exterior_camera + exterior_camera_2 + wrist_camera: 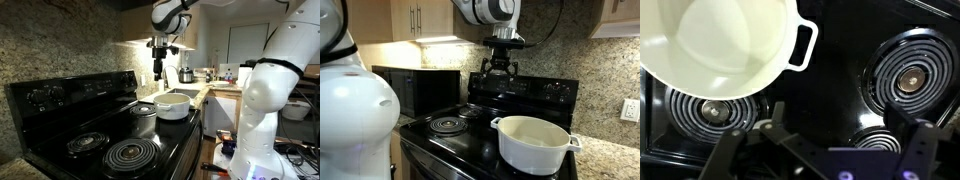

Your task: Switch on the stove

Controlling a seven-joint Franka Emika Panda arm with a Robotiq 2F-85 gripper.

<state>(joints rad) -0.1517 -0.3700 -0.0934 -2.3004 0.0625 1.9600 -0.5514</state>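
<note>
The stove (100,135) is a glossy black range with spiral coil burners (905,75) and a raised back panel of round knobs (535,90). It shows in both exterior views and fills the wrist view. My gripper (500,72) hangs in the air above the cooktop, in front of the back panel and apart from the knobs. It also hangs over the stove's far end in an exterior view, gripper (160,68). In the wrist view the gripper (845,128) is open, with only the black stove top between its fingers (778,115).
A white pot with handles (532,142) sits on one burner, and in the wrist view the pot (720,45) is at the upper left. A black microwave (415,90) stands beside the stove. A granite wall (60,45) rises behind it. A counter with kitchenware (190,78) lies beyond.
</note>
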